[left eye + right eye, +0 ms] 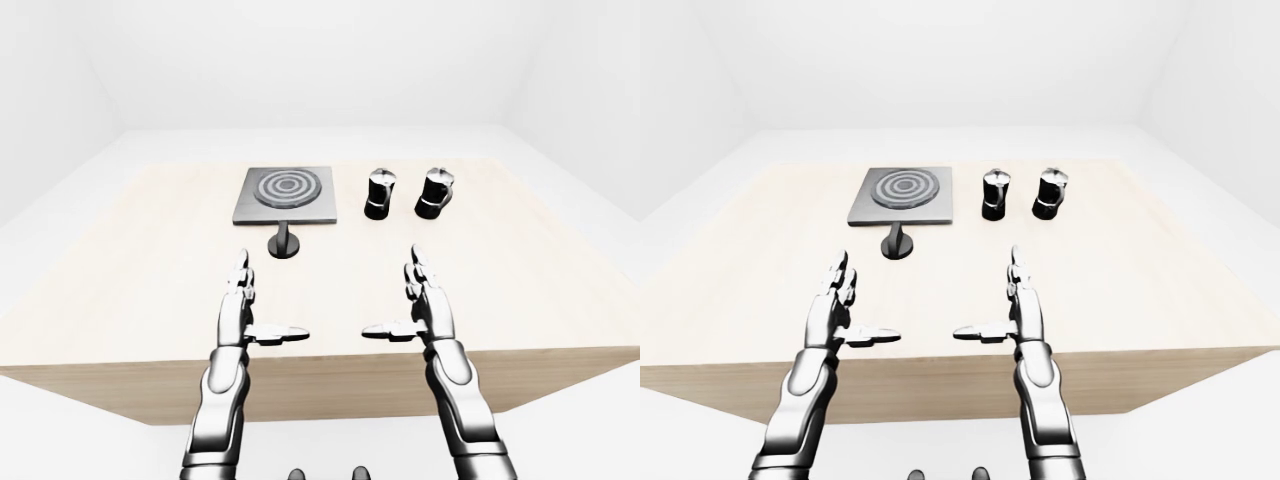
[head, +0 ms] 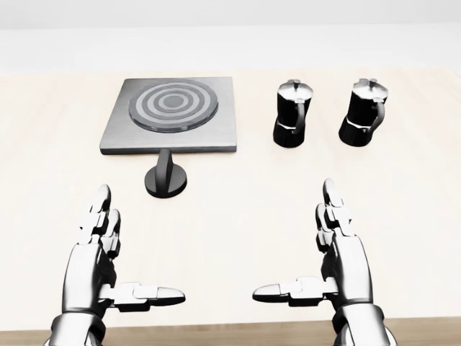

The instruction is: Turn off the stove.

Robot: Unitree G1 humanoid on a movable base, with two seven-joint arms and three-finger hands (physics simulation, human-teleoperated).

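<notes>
A grey square stove [image 2: 171,115] with a ringed burner lies on the wooden table [image 2: 238,209], upper left in the head view. Its black round knob [image 2: 166,178] stands just below the stove's lower edge. My left hand [image 2: 115,252] hovers open below and left of the knob, fingers straight, thumb pointing right. My right hand [image 2: 317,249] is open at the lower right, thumb pointing left. Neither hand touches anything.
Two black and silver moka pots [image 2: 292,114] [image 2: 362,112] stand side by side to the right of the stove. The table's near edge [image 1: 320,365] runs under my wrists. White floor and walls surround the table.
</notes>
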